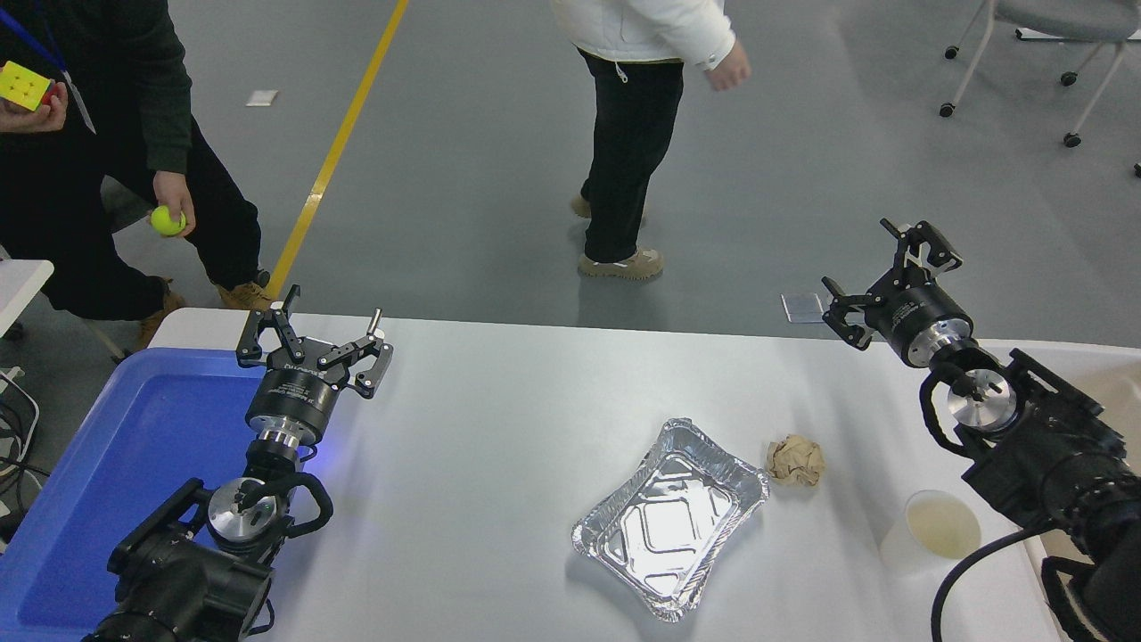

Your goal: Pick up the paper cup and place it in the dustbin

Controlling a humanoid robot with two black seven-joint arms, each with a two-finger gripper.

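Observation:
The paper cup (pixel 938 528) stands upright near the table's front right, white with a cream inside, just left of my right forearm. My right gripper (pixel 884 276) is open and holds nothing, raised above the table's far right edge, well beyond the cup. Only a beige patch of the dustbin (pixel 1114 388) shows at the right edge, mostly hidden behind my right arm. My left gripper (pixel 321 337) is open and parked at the lower left, over the edge of the blue tray.
A foil tray (pixel 670 517) lies in the table's middle front, with a crumpled brown paper ball (pixel 795 460) beside its right corner. A blue tray (pixel 116 455) fills the left end. Two people are beyond the far edge; one holds a yellow-green ball (pixel 167 220).

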